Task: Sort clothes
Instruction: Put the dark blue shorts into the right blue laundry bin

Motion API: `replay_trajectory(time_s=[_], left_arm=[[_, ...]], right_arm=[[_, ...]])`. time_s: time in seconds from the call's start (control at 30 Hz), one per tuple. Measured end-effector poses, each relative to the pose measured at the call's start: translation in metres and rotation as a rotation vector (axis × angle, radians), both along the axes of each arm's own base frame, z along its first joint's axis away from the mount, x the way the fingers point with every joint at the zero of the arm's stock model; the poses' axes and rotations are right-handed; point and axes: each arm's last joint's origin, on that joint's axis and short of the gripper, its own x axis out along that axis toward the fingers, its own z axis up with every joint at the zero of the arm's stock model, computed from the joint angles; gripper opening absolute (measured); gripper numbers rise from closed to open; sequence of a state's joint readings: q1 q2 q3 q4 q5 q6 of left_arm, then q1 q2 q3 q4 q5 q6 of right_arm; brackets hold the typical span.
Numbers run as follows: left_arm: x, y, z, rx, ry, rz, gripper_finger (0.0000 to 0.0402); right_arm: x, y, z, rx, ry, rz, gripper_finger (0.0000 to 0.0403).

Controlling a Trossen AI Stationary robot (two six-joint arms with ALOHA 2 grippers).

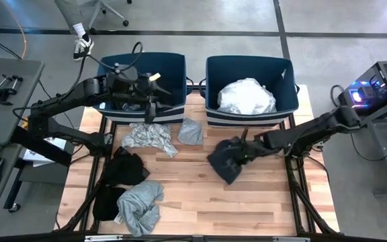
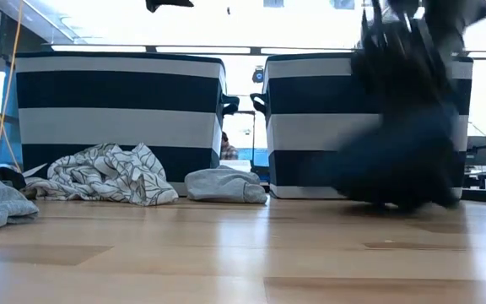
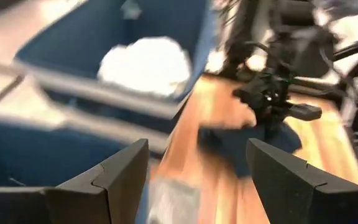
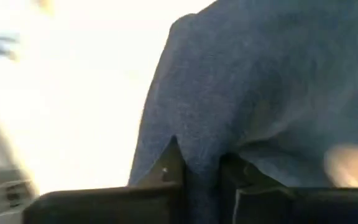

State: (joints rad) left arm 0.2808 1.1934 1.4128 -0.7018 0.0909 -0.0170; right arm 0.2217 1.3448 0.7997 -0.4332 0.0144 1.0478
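My right gripper (image 1: 242, 146) is shut on a dark navy garment (image 1: 224, 161) in front of the right striped bin (image 1: 213, 74), which holds white clothes (image 1: 246, 96). In the low view the garment (image 2: 403, 160) hangs blurred below the gripper. My left gripper (image 1: 154, 101) hovers open and holds nothing over the near rim of the left bin (image 1: 173, 64). A grey-white patterned garment (image 1: 150, 138), a small grey one (image 1: 191, 132), black ones (image 1: 123, 168) and a larger grey one (image 1: 140, 205) lie crumpled on the table's left half. My right gripper pinches a bunched-up fold of the navy garment (image 4: 201, 155) between its two fingers (image 4: 171, 165), slanting down from the table's right side. The cloth hangs slack below the fingers. Its lower end (image 2: 395, 201) reaches the table top; whether it rests there I cannot tell.
The two navy-and-white striped bins stand side by side along the table's far edge. Bare wood (image 1: 247, 208) stretches over the near right part of the table. A desk (image 1: 5, 81) stands to the left and equipment (image 1: 381, 87) to the right, both beyond the table.
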Motion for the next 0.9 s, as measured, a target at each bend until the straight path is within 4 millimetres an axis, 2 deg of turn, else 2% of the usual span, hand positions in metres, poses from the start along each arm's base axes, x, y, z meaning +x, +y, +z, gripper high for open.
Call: replay_trajectory(time_s=[0.1, 0.23, 0.33, 0.43, 0.57, 0.67, 0.77, 0.9], left_arm=[[0.006, -0.006, 0.009, 0.035, -0.100, -0.115, 0.0255], [0.020, -0.011, 0.019, 0.030, -0.256, -0.261, 0.0255], [0.036, -0.012, 0.019, 0.006, -0.328, -0.325, 0.0255], [0.055, -0.010, 0.011, -0.008, -0.342, -0.395, 0.0255], [0.076, -0.006, -0.006, -0.039, -0.302, -0.429, 0.0262], [0.089, -0.003, -0.027, -0.085, -0.195, -0.433, 0.0274], [0.090, -0.003, -0.043, -0.128, -0.066, -0.441, 0.0282], [0.086, -0.005, -0.054, -0.192, 0.045, -0.437, 0.0276]], right_arm=[[0.016, -0.005, 0.044, -0.068, -0.146, 0.078, 0.0042], [0.037, -0.020, 0.100, -0.218, -0.330, 0.150, 0.0031], [0.051, -0.033, 0.130, -0.322, -0.417, 0.192, 0.0018], [0.063, -0.043, 0.155, -0.390, -0.495, 0.246, 0.0017], [0.080, -0.051, 0.174, -0.377, -0.569, 0.344, 0.0024], [0.088, -0.052, 0.184, -0.365, -0.603, 0.407, 0.0026], [0.089, -0.051, 0.188, -0.376, -0.560, 0.438, 0.0026], [0.086, -0.052, 0.187, -0.374, -0.499, 0.442, 0.0026]])
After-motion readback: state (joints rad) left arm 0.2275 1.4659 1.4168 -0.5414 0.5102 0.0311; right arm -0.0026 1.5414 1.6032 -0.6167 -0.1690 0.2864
